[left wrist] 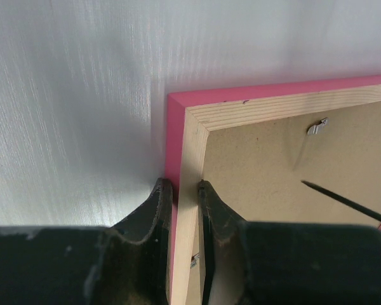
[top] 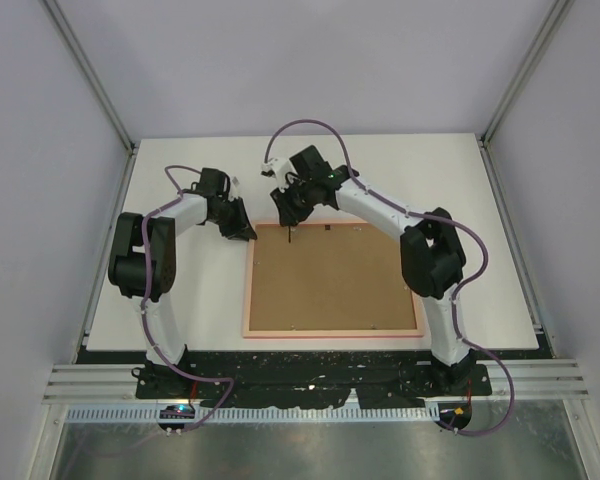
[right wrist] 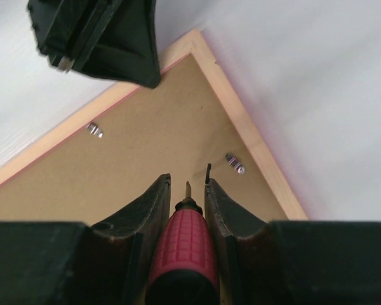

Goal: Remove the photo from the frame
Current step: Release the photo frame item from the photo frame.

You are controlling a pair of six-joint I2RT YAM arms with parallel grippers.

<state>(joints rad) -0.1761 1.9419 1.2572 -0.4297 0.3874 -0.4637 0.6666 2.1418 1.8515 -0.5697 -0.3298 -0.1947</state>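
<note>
Since the frame [top: 250,290] lies face down with its brown backing [top: 330,280] up, the photo is hidden beneath and cannot be seen. The left gripper [left wrist: 184,187] is closed narrowly across the frame's side rail, with the corner just ahead of it. The right gripper [right wrist: 187,181] clamps a red-handled screwdriver [right wrist: 184,248], its tip pointing forward over the backing. A metal clip [right wrist: 235,163] sits just ahead and right of the tip and is probably the next target. The frame's long axis runs crosswise to both arms. No brand or writing is legible.
</note>
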